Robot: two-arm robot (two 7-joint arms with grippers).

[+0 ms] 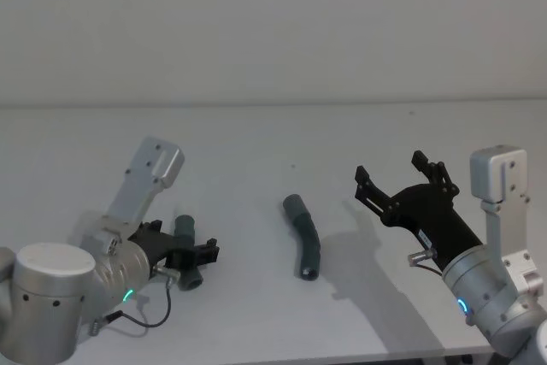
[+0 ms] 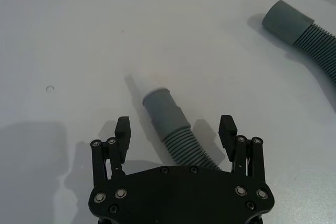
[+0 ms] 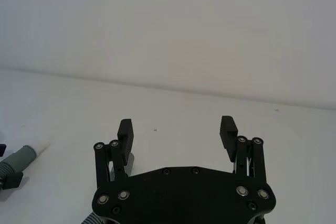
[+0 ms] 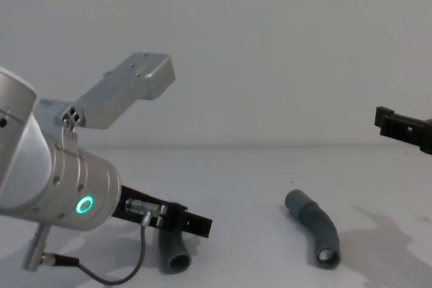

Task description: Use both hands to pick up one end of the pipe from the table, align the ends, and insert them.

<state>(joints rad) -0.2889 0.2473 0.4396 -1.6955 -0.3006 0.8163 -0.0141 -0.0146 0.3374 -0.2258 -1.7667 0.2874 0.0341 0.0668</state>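
**Grip behind the cuff**

Lower left in the head view, the left gripper, jaws open and empty, straddles the white-tipped pipe piece on the tabletop. It should close squarely on the ribs. The cuffed pipe piece lies centre. At right the right gripper hovers, jaws spread, empty.

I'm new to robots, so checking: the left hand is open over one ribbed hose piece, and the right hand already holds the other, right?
Not quite. The head view shows the right hand open and empty, while the other hose piece lies untouched on the table. The left hand is indeed open over the white-tipped hose piece.
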